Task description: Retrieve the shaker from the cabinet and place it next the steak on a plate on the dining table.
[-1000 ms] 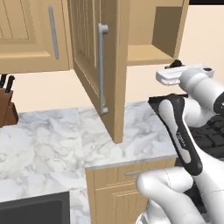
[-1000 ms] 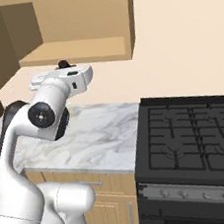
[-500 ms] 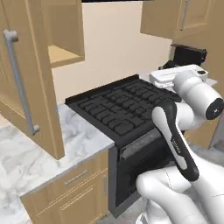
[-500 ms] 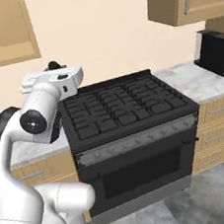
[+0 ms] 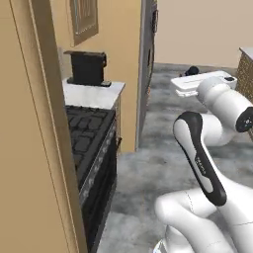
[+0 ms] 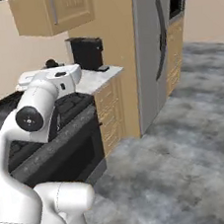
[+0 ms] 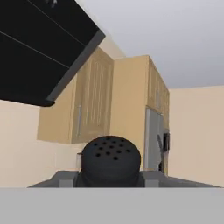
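The shaker (image 7: 111, 159), dark and round with a holed top, sits between my gripper's (image 7: 111, 178) fingers, which are shut on it. In the left base view the shaker (image 5: 191, 70) is a small dark bump above the white hand, with the gripper (image 5: 190, 75) held high over the floor. From the right base view the shaker (image 6: 51, 63) and gripper (image 6: 52, 67) hang above the stove's edge. A tan cabinet door (image 5: 34, 123) stands open close at the left. The steak, plate and dining table are out of view.
A black stove (image 5: 86, 133) stands beside a short marble counter with a black coffee machine (image 6: 88, 52). A tall grey fridge (image 6: 155, 44) follows, with a built-in microwave beyond. Grey floor (image 6: 188, 149) opens to the right. Upper cabinets (image 7: 87, 105) hang overhead.
The whole scene has swept sideways as the base turned: from the open cabinet and counter, past the stove, to the fridge and floor. The gripper keeps hold of the shaker.
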